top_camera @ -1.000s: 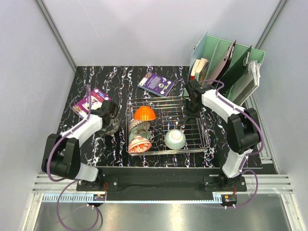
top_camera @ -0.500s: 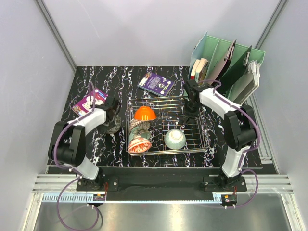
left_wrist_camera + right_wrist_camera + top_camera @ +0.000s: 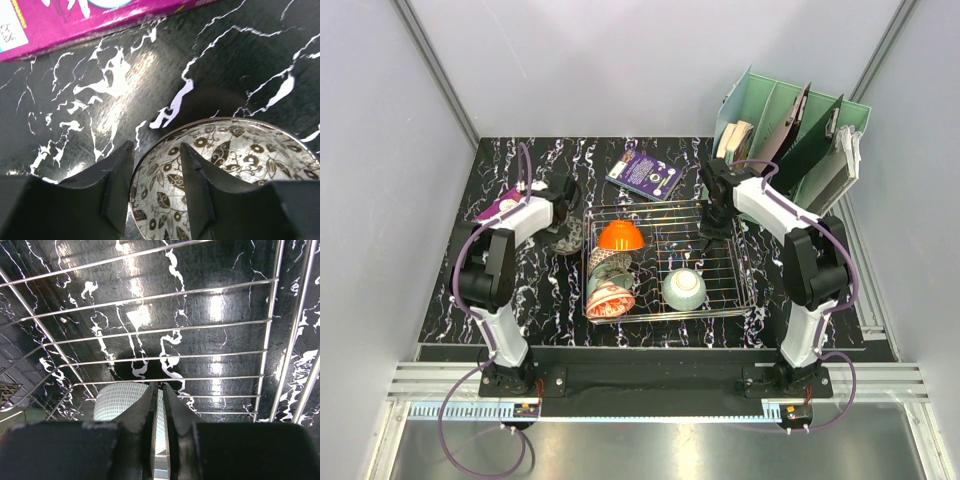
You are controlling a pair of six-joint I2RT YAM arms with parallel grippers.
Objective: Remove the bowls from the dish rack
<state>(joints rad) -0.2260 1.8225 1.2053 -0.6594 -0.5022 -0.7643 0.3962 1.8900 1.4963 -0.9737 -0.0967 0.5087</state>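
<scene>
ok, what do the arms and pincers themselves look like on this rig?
The left arm and right arm have white shells with black joints and black bases. A purple cable runs along each. The left pincer and right pincer have matte black, wedge-shaped fingers. No markings show.

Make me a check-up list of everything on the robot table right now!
Surface: black marbled table; no spills seen.
Job's things: rack holds orange bowl, patterned bowl, floral bowl and green bowl; grey bowl is outside it, on the table.
Clutter: purple book, magenta box, mint organizer with folders.
Grippers: left gripper straddles the grey bowl's rim, grip unclear; right gripper shut, over the rack wires.
Cables: purple cables along both arms.
Surroundings: grey walls.
</scene>
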